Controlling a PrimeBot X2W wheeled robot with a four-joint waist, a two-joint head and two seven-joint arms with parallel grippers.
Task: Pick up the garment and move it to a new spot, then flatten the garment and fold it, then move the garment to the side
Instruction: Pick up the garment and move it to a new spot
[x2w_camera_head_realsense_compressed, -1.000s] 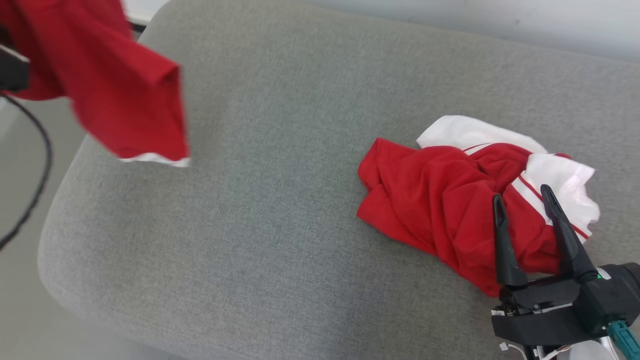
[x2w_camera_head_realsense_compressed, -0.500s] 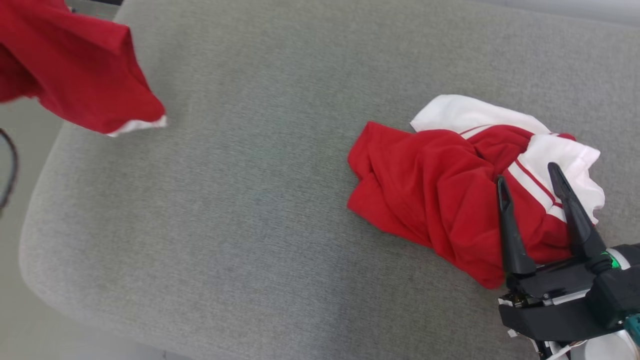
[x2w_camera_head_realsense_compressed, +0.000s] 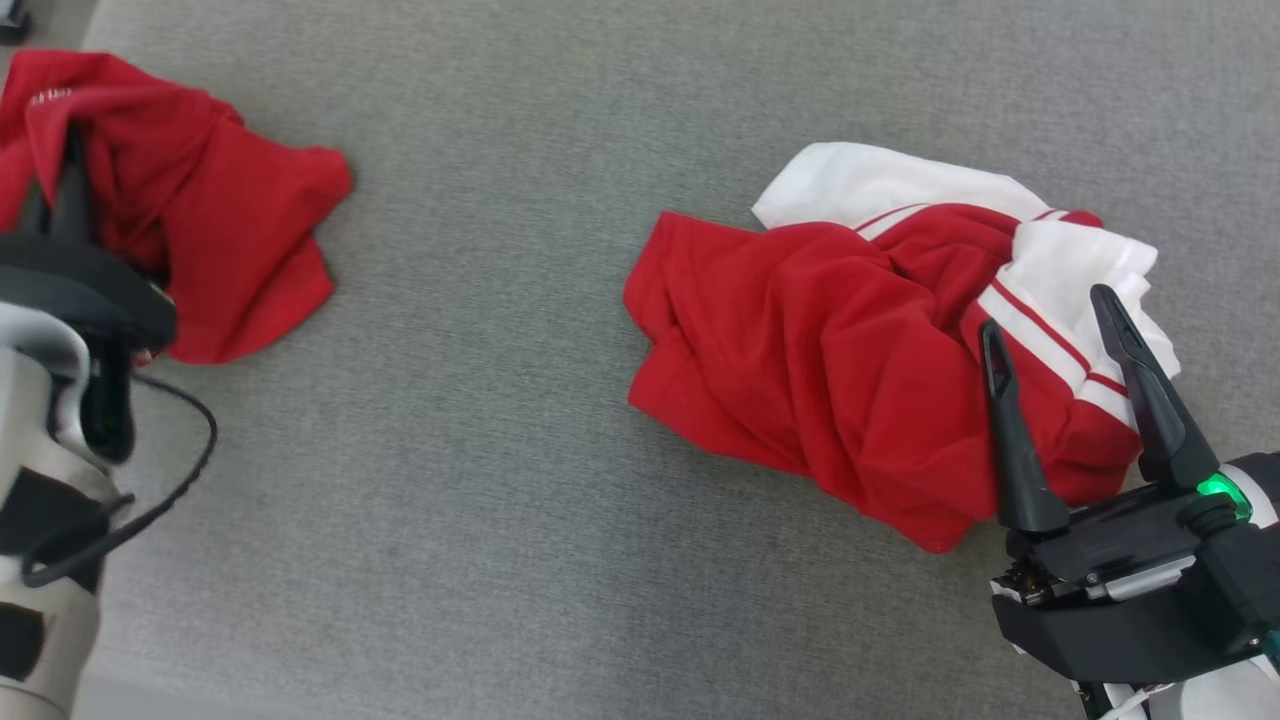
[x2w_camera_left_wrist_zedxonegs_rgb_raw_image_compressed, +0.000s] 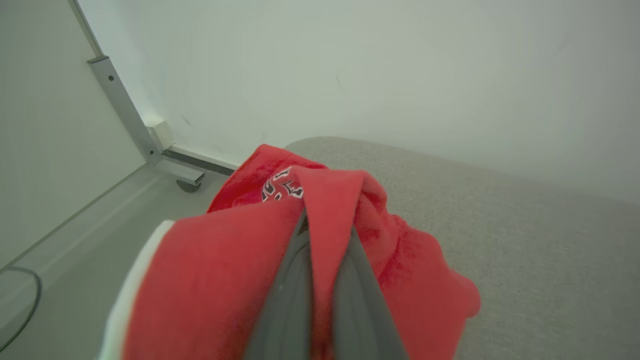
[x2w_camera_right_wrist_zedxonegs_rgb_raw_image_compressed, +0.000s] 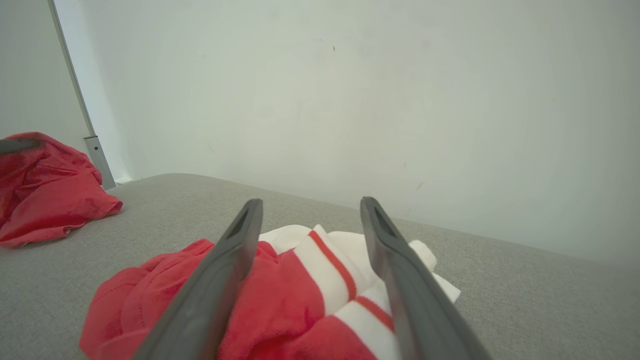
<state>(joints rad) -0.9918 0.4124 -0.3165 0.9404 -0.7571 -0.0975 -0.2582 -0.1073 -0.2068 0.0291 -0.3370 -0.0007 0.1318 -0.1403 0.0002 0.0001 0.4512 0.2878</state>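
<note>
A red garment (x2w_camera_head_realsense_compressed: 230, 230) lies bunched on the grey cushion (x2w_camera_head_realsense_compressed: 500, 450) at the far left. My left gripper (x2w_camera_head_realsense_compressed: 60, 150) is shut on a fold of it. In the left wrist view the cloth (x2w_camera_left_wrist_zedxonegs_rgb_raw_image_compressed: 225, 280) is pinched between the two fingers (x2w_camera_left_wrist_zedxonegs_rgb_raw_image_compressed: 285, 295) and drapes over them. A second crumpled garment, red and white (x2w_camera_head_realsense_compressed: 830, 350), lies at the right. My right gripper (x2w_camera_head_realsense_compressed: 1045, 312) stands open just above its striped white part, and its fingers (x2w_camera_right_wrist_zedxonegs_rgb_raw_image_compressed: 215, 290) hold no cloth.
The cushion's left edge runs close beside the held garment, with pale floor beyond. A metal frame leg (x2w_camera_left_wrist_zedxonegs_rgb_raw_image_compressed: 125, 110) stands by the white wall. A black cable (x2w_camera_head_realsense_compressed: 170, 490) loops off my left forearm. Bare cushion lies between the two garments.
The camera has tilted down. The red garment that hung in the air from my left gripper now rests on the cushion at the left. My right gripper has kept its open stance.
</note>
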